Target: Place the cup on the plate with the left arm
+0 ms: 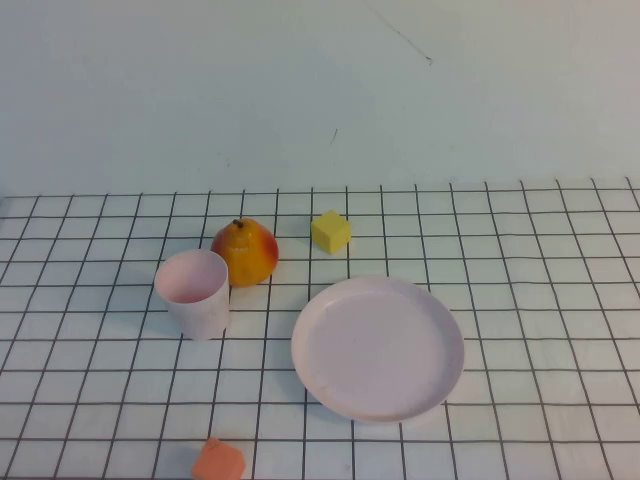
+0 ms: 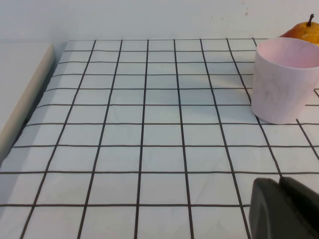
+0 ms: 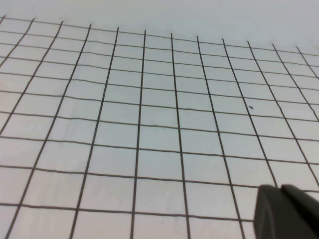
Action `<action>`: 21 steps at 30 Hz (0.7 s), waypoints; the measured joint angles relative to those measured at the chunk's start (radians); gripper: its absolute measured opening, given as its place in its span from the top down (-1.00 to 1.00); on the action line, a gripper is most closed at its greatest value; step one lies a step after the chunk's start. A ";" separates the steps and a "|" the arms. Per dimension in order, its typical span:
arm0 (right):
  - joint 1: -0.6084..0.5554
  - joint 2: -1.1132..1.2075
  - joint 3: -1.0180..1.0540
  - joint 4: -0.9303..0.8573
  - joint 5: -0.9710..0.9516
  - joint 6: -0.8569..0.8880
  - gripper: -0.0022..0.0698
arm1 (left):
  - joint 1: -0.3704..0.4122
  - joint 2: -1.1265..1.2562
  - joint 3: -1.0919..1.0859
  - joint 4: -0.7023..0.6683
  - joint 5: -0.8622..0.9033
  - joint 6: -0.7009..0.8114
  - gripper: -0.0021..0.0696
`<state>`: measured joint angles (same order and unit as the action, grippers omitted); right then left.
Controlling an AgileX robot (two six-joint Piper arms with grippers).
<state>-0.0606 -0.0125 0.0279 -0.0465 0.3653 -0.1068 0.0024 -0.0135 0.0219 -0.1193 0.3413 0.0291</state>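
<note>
Cup (image 1: 194,293) stood upright left of the plate (image 1: 378,347), touching the pear (image 1: 246,251), well apart from the left gripper (image 2: 286,209); right gripper (image 3: 289,211) sat over bare grid.

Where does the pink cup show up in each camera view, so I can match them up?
High view: the cup stands upright left of centre, left of the plate, apart from it.
Left wrist view: the cup is at the right edge; the left gripper shows at the bottom corner.
Right wrist view: not in it; only the right gripper over the grid.
Shared landmark: the pear behind the cup.
</note>
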 joint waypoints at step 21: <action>0.000 0.000 0.000 0.000 0.000 0.000 0.95 | 0.000 0.000 0.006 0.000 -0.256 0.000 0.95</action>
<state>-0.0606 -0.0125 0.0279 -0.0465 0.3653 -0.1068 0.0024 -0.0135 0.0281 -0.1193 0.0858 0.0291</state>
